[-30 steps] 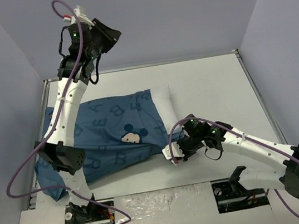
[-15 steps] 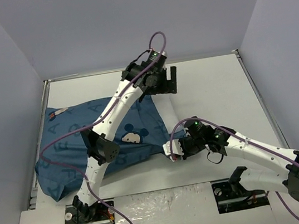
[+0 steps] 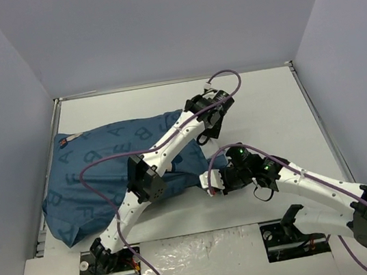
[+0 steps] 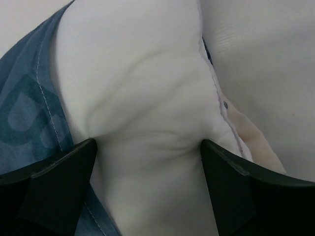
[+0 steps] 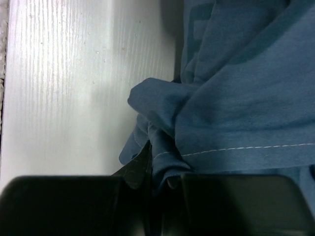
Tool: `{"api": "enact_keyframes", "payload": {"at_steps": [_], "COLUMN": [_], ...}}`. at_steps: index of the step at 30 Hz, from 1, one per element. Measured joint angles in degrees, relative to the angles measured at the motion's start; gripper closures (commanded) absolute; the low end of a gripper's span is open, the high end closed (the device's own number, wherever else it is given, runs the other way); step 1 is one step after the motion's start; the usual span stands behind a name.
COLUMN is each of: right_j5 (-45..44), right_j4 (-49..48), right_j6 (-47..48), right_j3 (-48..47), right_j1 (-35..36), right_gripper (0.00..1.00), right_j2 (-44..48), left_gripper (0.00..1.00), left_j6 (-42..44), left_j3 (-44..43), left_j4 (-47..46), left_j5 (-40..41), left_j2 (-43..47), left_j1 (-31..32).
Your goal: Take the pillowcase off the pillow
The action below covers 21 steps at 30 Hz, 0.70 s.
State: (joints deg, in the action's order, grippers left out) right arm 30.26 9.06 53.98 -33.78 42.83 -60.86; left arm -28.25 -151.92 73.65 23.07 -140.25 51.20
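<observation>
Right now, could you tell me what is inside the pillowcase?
The white pillow: its bare end pokes from the open mouth, between the open fingers of the left tool. The rest is hidden under the pillowcase.

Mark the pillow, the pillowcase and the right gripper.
pillow [image 4: 147, 98]: left wrist view, exposed white end.
pillowcase [image 3: 64, 197]: top view, lettered left part.
right gripper [image 5: 165, 181]: right wrist view, between fingertips pinching blue cloth.

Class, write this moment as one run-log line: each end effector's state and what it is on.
left end effector: open, astride bare pillow end | right end effector: shut on pillowcase edge | pillowcase: mostly on
</observation>
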Motion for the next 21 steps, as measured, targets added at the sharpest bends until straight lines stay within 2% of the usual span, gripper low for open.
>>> {"api": "enact_keyframes", "payload": {"at_steps": [1, 2, 4, 7, 8, 10, 15, 17, 21], "right_j5": [-0.07, -0.09, -0.11, -0.15, -0.17, -0.26, -0.39, -0.48, -1.27], "right_j4": [-0.15, -0.24, -0.33, -0.7, -0.81, -1.01, -1.2, -1.22, -1.49], "right_j6": [0.0, -0.02, -0.15, -0.22, -0.26, -0.44, -0.63, -0.37, 2.03], "right_j3": [0.13, 0.24, 0.28, 0.28, 0.28, 0.28, 0.28, 0.28, 0.28], "right_j1": [0.0, 0.0, 0.0, 0.0, 0.0, 0.0, -0.02, 0.15, 2.75], "right_gripper": [1.0, 1.0, 1.0, 1.0, 1.0, 1.0, 1.0, 1.0, 1.0], "right_j2": [0.0, 0.0, 0.0, 0.0, 0.0, 0.0, 0.02, 0.04, 0.44], "left_gripper": [0.18, 0.28, 0.36, 0.57, 0.76, 0.96, 0.98, 0.98, 0.98], "left_j6": [0.37, 0.74, 1.4, 2.16, 2.29, 2.82, 4.09, 3.58, -0.35], "left_j3": [0.15, 0.35, 0.59, 1.95, 2.64, 4.37, 5.57, 6.8, 14.49], "left_j4": [-0.04, -0.04, -0.09, -0.35, -0.39, -0.48, -0.72, -2.21, -8.15], "left_j5": [0.94, 1.68, 2.99, 4.26, 4.57, 5.42, 5.44, 2.1, -8.24], "left_j2": [-0.55, -0.9, -1.38, -1.51, -1.51, -1.51, -0.74, 1.75, 11.67], "left_j1": [0.02, 0.04, 0.13, 0.13, 0.13, 0.13, -0.07, -1.07, -5.88]}}
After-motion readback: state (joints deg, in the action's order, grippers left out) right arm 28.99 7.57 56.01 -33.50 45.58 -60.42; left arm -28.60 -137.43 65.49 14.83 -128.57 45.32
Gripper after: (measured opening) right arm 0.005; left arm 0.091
